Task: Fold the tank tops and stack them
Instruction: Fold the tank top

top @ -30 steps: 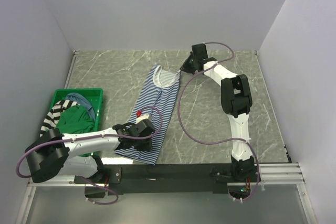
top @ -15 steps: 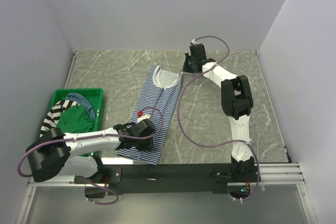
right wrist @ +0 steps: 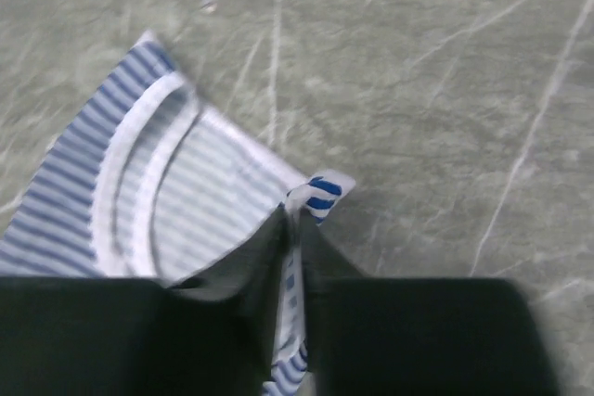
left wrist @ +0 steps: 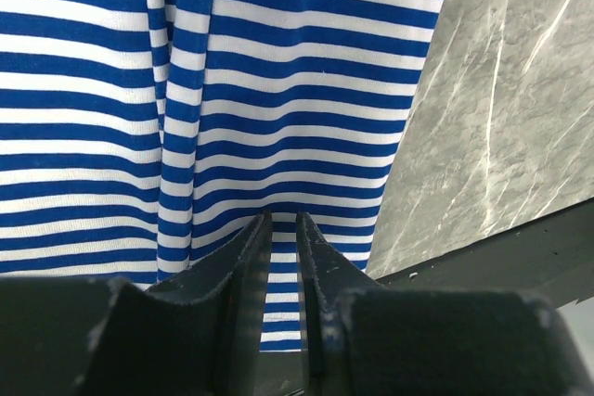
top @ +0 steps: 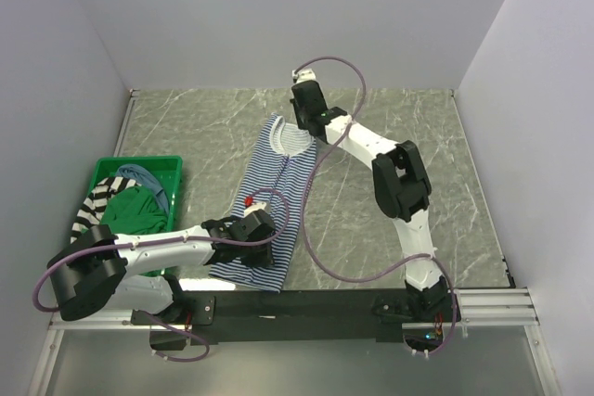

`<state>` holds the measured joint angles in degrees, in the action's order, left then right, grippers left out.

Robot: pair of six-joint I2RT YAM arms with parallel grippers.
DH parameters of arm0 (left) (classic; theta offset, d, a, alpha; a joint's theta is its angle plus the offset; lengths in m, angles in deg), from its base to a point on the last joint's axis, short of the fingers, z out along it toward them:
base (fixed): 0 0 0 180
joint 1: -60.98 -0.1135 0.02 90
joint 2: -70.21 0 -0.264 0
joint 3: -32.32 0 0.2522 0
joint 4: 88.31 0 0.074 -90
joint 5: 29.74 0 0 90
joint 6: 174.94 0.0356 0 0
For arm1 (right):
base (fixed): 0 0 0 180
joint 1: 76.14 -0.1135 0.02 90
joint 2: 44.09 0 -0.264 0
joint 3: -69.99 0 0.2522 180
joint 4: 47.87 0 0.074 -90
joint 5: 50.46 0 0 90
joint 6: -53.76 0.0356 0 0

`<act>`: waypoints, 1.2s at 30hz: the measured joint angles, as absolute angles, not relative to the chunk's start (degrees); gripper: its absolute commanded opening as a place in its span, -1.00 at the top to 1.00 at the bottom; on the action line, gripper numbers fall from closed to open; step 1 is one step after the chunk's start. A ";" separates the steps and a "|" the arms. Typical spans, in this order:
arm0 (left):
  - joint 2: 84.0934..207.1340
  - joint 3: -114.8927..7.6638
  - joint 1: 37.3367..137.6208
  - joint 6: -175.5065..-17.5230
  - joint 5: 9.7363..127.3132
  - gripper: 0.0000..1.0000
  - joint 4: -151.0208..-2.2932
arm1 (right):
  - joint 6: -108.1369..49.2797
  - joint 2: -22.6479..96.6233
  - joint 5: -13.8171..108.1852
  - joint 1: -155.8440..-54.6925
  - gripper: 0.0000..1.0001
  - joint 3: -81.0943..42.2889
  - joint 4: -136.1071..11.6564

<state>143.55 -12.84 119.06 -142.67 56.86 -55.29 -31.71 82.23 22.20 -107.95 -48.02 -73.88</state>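
Observation:
The thin navy-white striped tank top (top: 278,183) lies lengthwise in the middle of the table, neck end far. My right gripper (top: 310,129) is shut on its far right shoulder strap, seen pinched between the jaws in the right wrist view (right wrist: 295,229). My left gripper (top: 260,232) is at the near hem; in the left wrist view (left wrist: 283,224) its jaws stand nearly together, with striped cloth (left wrist: 278,90) puckered between the tips. The plain green top (top: 130,210), the bold black-white striped top (top: 97,197) and the dusty blue top (top: 139,173) lie heaped in the bin.
The rigid green plastic bin (top: 139,162) stands at the table's left edge, beside my left arm. Grey marble tabletop (top: 436,192) stretches right of the top. White walls close the back and both sides. A black rail (top: 325,301) runs along the near edge.
My right gripper has swung left with the shoulder strap, drawing the top's far right corner only slightly left. My left gripper has stayed at the hem.

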 measured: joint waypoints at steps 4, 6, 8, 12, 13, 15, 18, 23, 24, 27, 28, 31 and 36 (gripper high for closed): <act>143.53 -12.84 119.06 -142.71 56.97 0.51 -55.40 | -32.21 86.49 18.40 -106.69 0.22 -53.44 -76.46; 143.53 -12.84 119.06 -142.78 57.02 0.51 -55.44 | -31.86 87.93 17.35 -105.70 0.15 -54.48 -78.19; 143.46 -12.84 119.06 -142.87 57.06 0.51 -55.46 | -31.34 89.57 16.43 -104.87 0.11 -56.50 -80.68; 143.42 -12.84 119.06 -142.89 57.15 0.51 -55.48 | -30.05 91.32 16.43 -103.50 0.03 -58.86 -83.10; 143.42 -12.82 119.06 -142.93 57.17 0.51 -55.48 | -29.52 91.32 16.63 -103.06 0.02 -58.88 -83.72; 143.42 -12.82 119.06 -143.06 57.19 0.51 -55.48 | -27.75 91.32 17.48 -102.14 -0.04 -59.03 -84.26; 143.44 -12.82 119.06 -143.11 57.30 0.52 -55.55 | -23.99 91.30 20.67 -100.70 -0.10 -59.03 -85.71; 143.55 -12.82 119.06 -143.09 57.41 0.51 -55.70 | -15.69 91.30 29.15 -97.11 -0.15 -59.07 -87.43; 143.55 -12.82 119.06 -143.11 57.41 0.51 -55.70 | -13.85 91.30 31.01 -96.35 -0.17 -59.07 -87.56; 143.55 -12.82 119.06 -143.11 57.41 0.51 -55.70 | -8.12 91.30 36.32 -94.27 -0.18 -59.07 -87.43; 143.55 -12.82 119.06 -143.11 57.41 0.51 -55.72 | -6.18 91.30 37.78 -93.62 -0.19 -59.07 -87.24; 143.55 -12.80 119.06 -143.11 57.41 0.51 -55.75 | -1.33 91.30 41.30 -92.20 -0.19 -59.12 -86.75; 143.55 -12.80 119.06 -143.13 57.43 0.51 -55.77 | 5.86 92.20 46.33 -91.39 -0.18 -61.00 -86.47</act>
